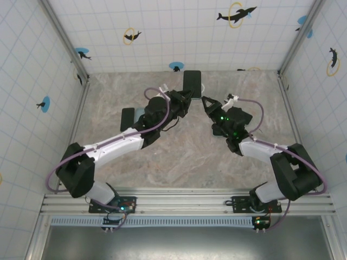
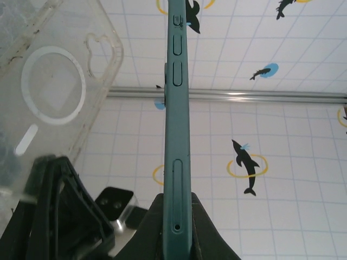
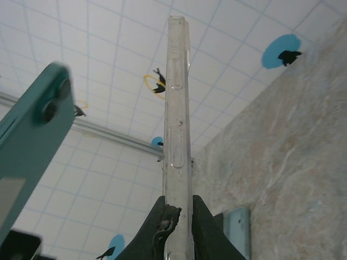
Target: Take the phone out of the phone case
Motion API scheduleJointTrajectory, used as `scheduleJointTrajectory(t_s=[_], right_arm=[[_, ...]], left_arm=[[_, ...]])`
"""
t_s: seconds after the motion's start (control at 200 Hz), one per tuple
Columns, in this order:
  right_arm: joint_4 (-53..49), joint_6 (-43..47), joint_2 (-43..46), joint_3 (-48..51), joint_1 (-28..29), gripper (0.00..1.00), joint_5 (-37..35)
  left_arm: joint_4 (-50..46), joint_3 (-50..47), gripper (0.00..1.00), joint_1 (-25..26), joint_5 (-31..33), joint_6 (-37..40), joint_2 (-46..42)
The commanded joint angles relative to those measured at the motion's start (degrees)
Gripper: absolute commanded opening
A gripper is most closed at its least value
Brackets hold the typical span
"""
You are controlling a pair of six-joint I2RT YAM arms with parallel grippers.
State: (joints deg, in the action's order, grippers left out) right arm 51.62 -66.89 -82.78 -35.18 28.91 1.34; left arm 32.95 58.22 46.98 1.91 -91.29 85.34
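Note:
My left gripper (image 2: 177, 205) is shut on the lower end of the teal phone (image 2: 177, 124), which stands edge-on between the jaws with its side buttons up. From above, the phone (image 1: 192, 82) shows as a dark slab held up by the left gripper (image 1: 184, 101) over the back of the table. The clear phone case (image 3: 178, 130) is empty and apart from the phone, pinched edge-on in my right gripper (image 3: 178, 206). The case (image 2: 54, 86) hangs just right of the phone, its white ring visible. The right gripper (image 1: 206, 102) faces the left one closely.
A black block with a pale blue piece (image 1: 130, 116) lies on the marble table (image 1: 179, 157) by the left forearm. Tiled walls (image 1: 162, 32) close in the back and both sides.

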Motion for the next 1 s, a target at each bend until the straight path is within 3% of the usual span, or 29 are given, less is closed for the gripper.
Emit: scheduleJointTrajectory(t_s=[0.0, 0.485, 0.996], right_arm=[[-0.55, 1.46, -1.01, -2.55, -0.32, 0.00, -1.88], [-1.56, 1.36, -3.42, 1.83, 2.75, 0.00, -0.90], [-0.51, 0.27, -7.43, 3.70, 6.60, 0.00, -0.47]], left_arm=[[1.07, -4.13, 0.06, -1.19, -0.80, 1.61, -4.72], [6.00, -24.66, 0.06, -17.55, -13.71, 5.68, -7.41], [14.69, -25.12, 0.06, -22.06, -18.50, 8.00, 5.86]])
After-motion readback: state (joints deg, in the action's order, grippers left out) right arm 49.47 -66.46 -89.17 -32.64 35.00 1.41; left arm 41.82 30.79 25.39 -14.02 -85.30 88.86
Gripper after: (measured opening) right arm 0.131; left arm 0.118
